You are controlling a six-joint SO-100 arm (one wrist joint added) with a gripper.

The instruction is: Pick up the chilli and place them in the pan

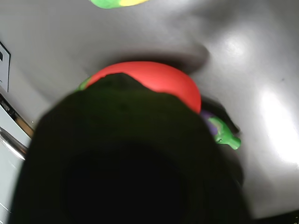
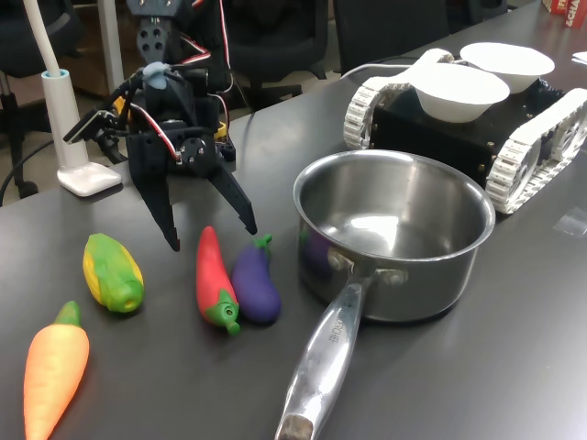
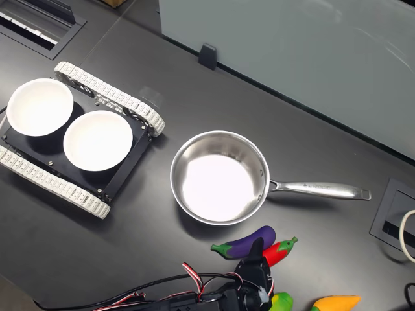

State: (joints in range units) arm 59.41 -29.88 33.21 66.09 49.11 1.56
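So the glossy red toy chilli with the green stem cap (image 2: 213,276) is lying flat on the dark tabletop (image 2: 459,385), touching the purple toy eggplant (image 2: 256,282) and near the shiny steel saucepan with the long handle (image 2: 393,231), which looks empty. Nothing's picked up yet, so the whole grab and drop is left. The black gripper (image 2: 213,238) hangs just above the chilli's tip with its fingers spread wide, holding nothing. The eggplant sits between chilli and pan, so lifting clear looks safest. The yellow-green toy corn (image 2: 113,271) and orange toy carrot (image 2: 55,369) lie toward the near edge.
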